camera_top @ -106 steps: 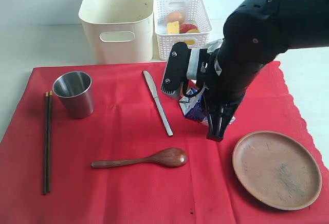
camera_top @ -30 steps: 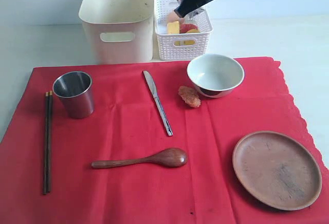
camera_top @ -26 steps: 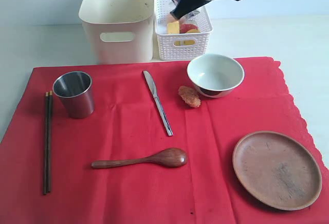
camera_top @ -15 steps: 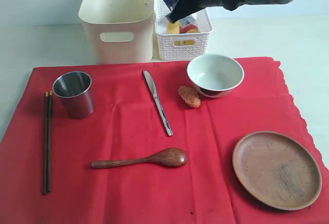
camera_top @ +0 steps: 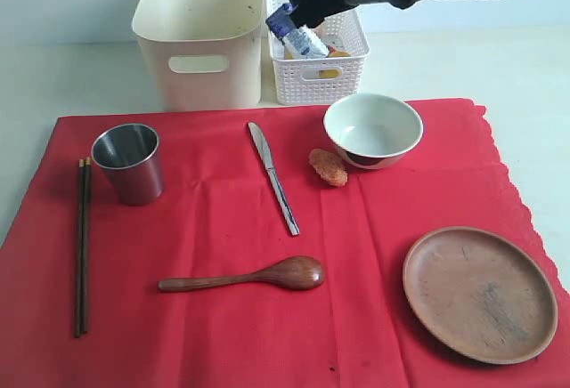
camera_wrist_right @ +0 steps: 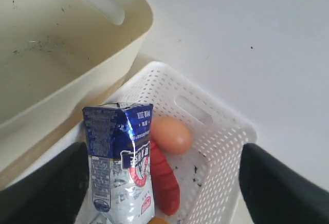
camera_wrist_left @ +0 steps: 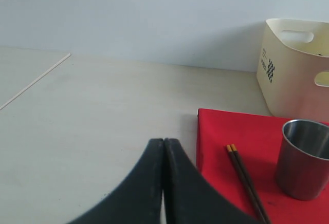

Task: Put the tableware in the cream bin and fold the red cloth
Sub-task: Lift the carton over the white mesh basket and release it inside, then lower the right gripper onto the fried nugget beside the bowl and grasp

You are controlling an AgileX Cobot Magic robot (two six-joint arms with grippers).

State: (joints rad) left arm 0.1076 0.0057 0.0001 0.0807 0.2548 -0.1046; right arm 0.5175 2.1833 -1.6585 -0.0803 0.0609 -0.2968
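Red cloth [camera_top: 223,335] lies spread flat, and on it you have the steel cup [camera_top: 129,161], chopsticks [camera_top: 82,246], table knife [camera_top: 273,177], wooden spoon [camera_top: 245,276], bowl [camera_top: 372,130] and wooden plate [camera_top: 481,295]. The cream bin [camera_top: 200,36] stands behind the cloth. Your right gripper [camera_wrist_right: 163,154] hangs over the white basket [camera_top: 347,72], jaws spread wide, with the blue milk carton [camera_wrist_right: 118,157] between them. Your left gripper [camera_wrist_left: 163,149] is pressed closed, off the cloth's edge near the chopsticks.
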